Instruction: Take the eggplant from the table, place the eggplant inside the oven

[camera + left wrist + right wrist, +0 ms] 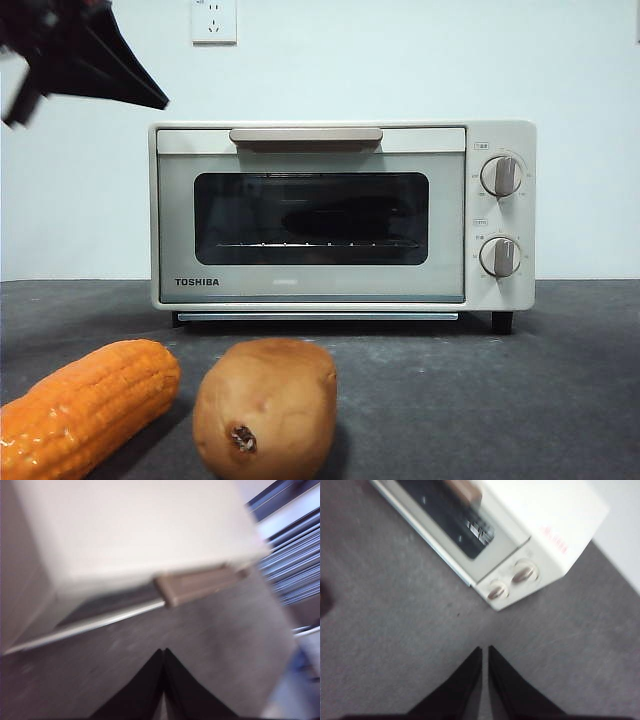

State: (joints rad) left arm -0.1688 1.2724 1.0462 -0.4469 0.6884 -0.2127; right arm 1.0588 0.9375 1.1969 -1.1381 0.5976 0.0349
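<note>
Corn [85, 410] lies at the lower left of the front view, with a potato [265, 408] just right of it on the table [500, 400]. At upper left hangs the left gripper [120, 85], jaws pressed together, empty. Centre frame stands the oven [340, 215], door closed, the eggplant [345, 217] a dark shape behind its glass. The right gripper [485, 652] hovers over bare table, jaws nearly touching, empty.
</note>
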